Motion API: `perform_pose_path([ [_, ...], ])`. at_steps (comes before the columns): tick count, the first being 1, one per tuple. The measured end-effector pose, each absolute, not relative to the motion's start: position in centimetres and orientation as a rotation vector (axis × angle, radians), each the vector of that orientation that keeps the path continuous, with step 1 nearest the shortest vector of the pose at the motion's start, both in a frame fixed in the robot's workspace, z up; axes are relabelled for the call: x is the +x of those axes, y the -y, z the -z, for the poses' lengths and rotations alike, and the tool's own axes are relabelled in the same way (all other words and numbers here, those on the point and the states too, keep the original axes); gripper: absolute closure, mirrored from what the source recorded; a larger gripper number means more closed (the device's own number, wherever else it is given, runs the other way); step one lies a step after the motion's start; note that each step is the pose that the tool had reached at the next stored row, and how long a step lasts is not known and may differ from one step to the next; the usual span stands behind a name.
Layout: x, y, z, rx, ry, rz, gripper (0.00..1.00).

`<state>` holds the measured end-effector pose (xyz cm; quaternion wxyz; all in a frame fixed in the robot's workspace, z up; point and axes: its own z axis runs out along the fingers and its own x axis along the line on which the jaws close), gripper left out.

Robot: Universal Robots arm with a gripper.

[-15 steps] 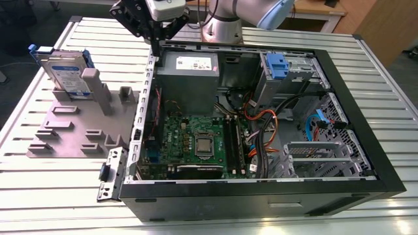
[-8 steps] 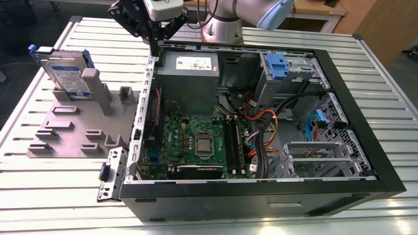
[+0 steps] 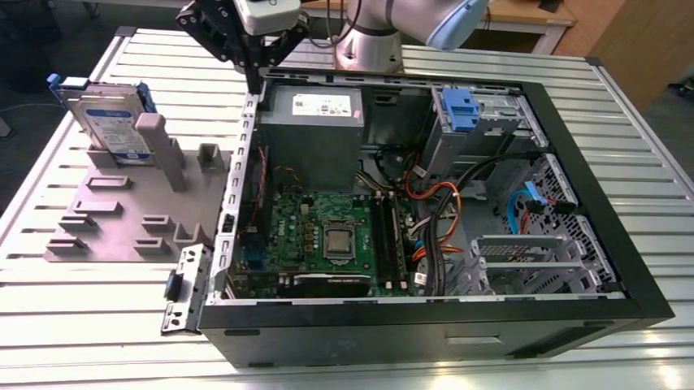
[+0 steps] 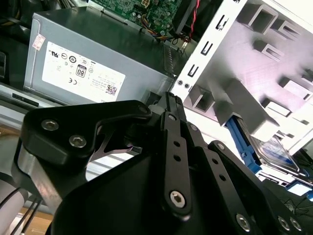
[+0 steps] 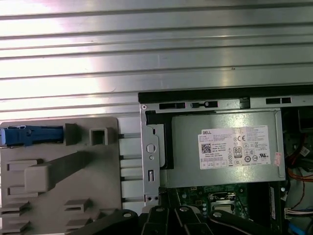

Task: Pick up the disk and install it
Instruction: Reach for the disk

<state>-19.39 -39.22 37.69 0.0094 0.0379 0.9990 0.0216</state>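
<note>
Exterior view: the gripper (image 3: 256, 80) hangs from the robot arm (image 3: 379, 32) over the edge of the open computer case (image 3: 434, 325). It is on the side of the case that faces the grey holder (image 3: 119, 203). Its two black fingers are pressed together at the tips and there is nothing between them. The tips point down, just above the case's edge and near the grey metal box (image 3: 314, 122) with a white sticker.

The disk (image 3: 109, 122) is not in the gripper. It stands upright on its edge at the far end of the holder, with its blue-and-white label facing out and a blue frame around it. The holder lies on the table (image 3: 109, 325) of metal slats, just beside the case, on the exterior view's left. The disk and the gripper are apart, with a tall grey block of the holder between them.

Inside the case lie a green board (image 3: 325, 236) and many wires. A small blue clip (image 3: 461, 110) sits at the far end of the case, on the other side of the metal box.

In the second wrist view the gripper (image 4: 170, 98) tips meet (no gap shows). Past them are the metal box (image 4: 98, 63), the holder (image 4: 254, 63) and the disk (image 4: 274, 149).

In the first wrist view the disk (image 5: 29, 135) shows as a blue strip at the holder's (image 5: 58, 196) edge. The metal box (image 5: 225, 147) sits in the case beside the holder.
</note>
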Motion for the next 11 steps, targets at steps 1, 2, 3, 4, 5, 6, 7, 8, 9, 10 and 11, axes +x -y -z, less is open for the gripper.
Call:
perform_pose_path([
  [1,-19.43,39.22,-37.68,0.119,-3.12,-0.067,0.89],
  [2,-19.46,39.22,-37.68,0.118,-3.12,-0.067,0.89],
  [3,-19.5,39.22,-37.67,0.119,-3.12,-0.067,0.89],
  [4,-19.54,39.22,-37.67,0.119,-3.12,-0.067,0.89],
  [5,-19.58,39.22,-37.66,0.119,-3.12,-0.067,0.89],
  [6,-19.62,39.22,-37.66,0.119,-3.12,-0.067,0.89],
  [7,-19.66,39.22,-37.66,0.118,-3.12,-0.067,0.89],
  [8,-19.69,39.22,-37.65,0.119,-3.12,-0.067,0.89],
  [9,-19.73,39.22,-37.65,0.118,-3.12,-0.067,0.89],
  [10,-19.77,39.22,-37.64,0.119,-3.12,-0.067,0.89],
  [11,-19.81,39.22,-37.64,0.119,-3.12,-0.067,0.89],
])
